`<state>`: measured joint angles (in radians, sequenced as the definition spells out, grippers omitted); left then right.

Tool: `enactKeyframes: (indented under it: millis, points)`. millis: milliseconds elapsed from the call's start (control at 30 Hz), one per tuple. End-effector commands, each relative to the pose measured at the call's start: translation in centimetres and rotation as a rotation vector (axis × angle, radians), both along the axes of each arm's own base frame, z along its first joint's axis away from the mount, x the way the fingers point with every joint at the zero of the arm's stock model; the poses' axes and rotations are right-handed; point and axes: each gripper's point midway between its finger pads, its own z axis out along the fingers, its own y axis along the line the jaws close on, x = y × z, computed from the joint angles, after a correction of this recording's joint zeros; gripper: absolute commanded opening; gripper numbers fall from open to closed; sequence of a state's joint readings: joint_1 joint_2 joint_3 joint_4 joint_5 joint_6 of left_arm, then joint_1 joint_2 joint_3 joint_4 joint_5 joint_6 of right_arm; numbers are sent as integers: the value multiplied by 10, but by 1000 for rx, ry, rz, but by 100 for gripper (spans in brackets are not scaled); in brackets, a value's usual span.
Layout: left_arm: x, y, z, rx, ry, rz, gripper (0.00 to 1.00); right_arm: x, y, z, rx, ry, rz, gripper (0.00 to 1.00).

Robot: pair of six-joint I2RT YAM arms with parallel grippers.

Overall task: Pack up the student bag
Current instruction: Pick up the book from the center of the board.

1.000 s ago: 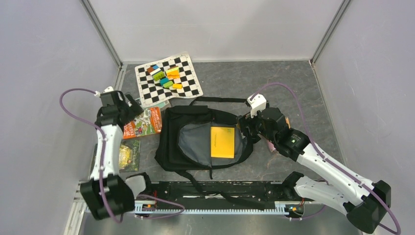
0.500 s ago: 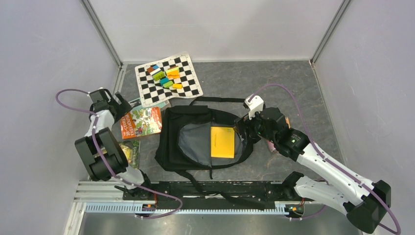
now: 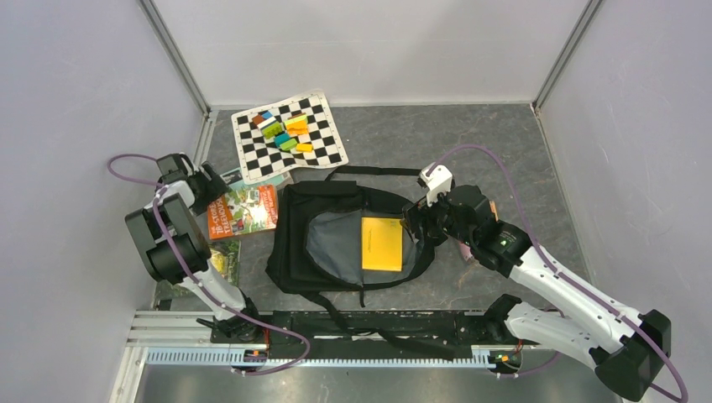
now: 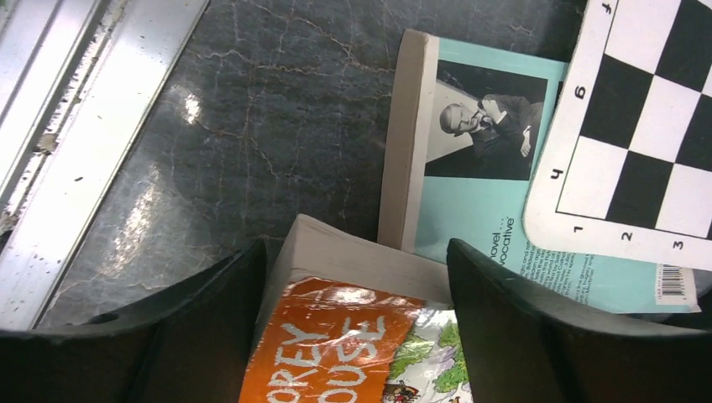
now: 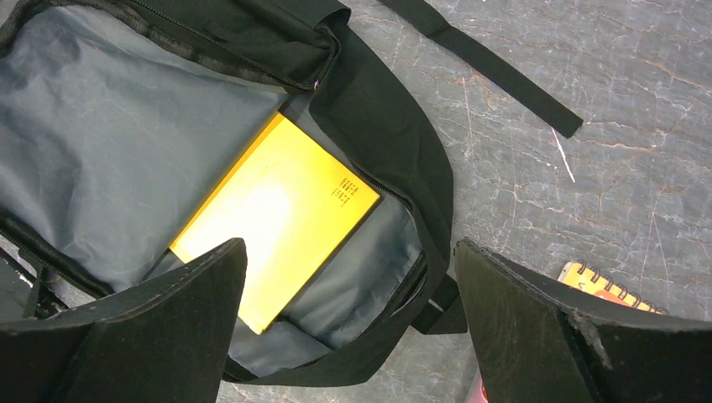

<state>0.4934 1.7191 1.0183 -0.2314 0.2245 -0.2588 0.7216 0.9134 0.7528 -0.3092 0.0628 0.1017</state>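
While my right gripper [image 5: 350, 252] hangs spread wide over the open bag's [image 3: 295, 228] right rim, my left gripper [image 4: 357, 264], jaws apart, straddles the orange book's [image 4: 336, 344] corner just left of the bag; the book's long axis points toward the bag.

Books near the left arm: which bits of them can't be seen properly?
- Orange book: left wrist view, title cut off by the bottom edge.
- Teal book: same view, one corner lies under the chessboard.
- Green book: top view, partly hidden behind the left arm.
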Motion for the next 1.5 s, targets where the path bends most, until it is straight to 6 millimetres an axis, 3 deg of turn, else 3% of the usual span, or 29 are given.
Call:
enactKeyframes:
  millis: [0,200,400,500,667,767,933,1133,1267,1467]
  points:
    - [3,-5,0,-23,16,-72,73,2,1,11,43,-28,-6,98]
    - [-11,-3,6,-11,74,-36,25,2,2,17,65,-35,-12,98]
    - [-13,-9,25,43,63,-45,2,1,2,17,73,-34,-16,98]
    - [-11,-17,37,83,48,-78,2,1,1,18,81,-34,-25,98]
    - [-6,-26,80,155,-77,-99,2,3,6,25,105,-40,-16,98]
    - [-3,-36,107,166,-187,-136,2,3,18,32,129,-57,35,98]
    - [1,-60,133,126,-306,-232,2,3,55,46,182,-96,219,99]
    - [1,-88,177,118,-470,-350,2,11,90,62,189,-144,332,95]
    - [-5,-101,211,124,-581,-388,2,13,104,73,182,-174,369,95]
    - [-17,-124,243,81,-676,-462,2,11,113,73,184,-176,383,95]
